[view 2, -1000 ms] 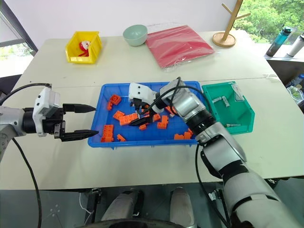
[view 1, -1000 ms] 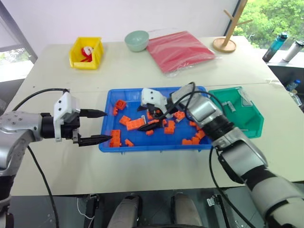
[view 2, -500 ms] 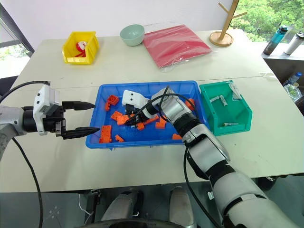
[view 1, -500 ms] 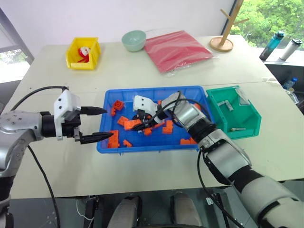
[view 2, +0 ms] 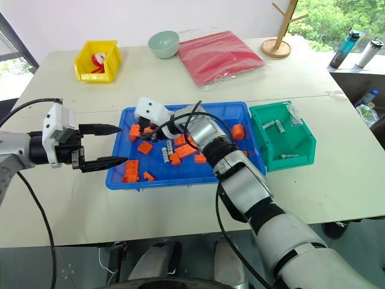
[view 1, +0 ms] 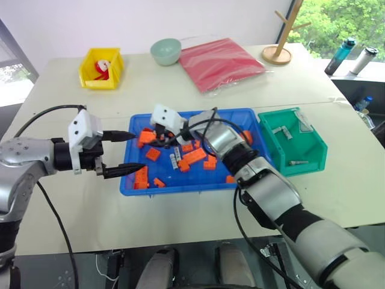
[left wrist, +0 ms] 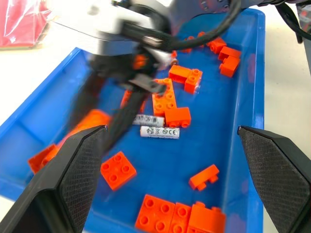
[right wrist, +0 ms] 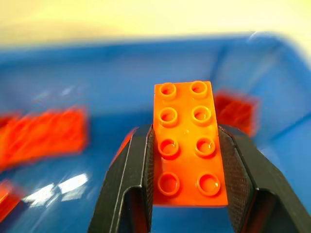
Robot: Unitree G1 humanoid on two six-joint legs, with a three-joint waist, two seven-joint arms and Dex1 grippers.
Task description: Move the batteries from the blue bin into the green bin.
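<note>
Blue bin (view 1: 246, 180) holding orange bricks (view 1: 194, 158) and batteries (view 1: 174, 158), right gripper (right wrist: 187, 160) clamping one brick (right wrist: 188, 143), left gripper (view 1: 123, 153) spread.

pale table (view 2: 180, 198), blue bin (view 2: 120, 180), green bin (view 2: 304, 158), yellow bin (view 2: 81, 67), pale green bowl (view 2: 163, 45), red pouch (view 2: 219, 55), wooden stand (view 2: 281, 47)

small slim grey-silver metal batteries (left wrist: 159, 132) in bright blue plastic tray (left wrist: 250, 92) carried dark printed marks on white labels, too small to read, no other text legible
</note>
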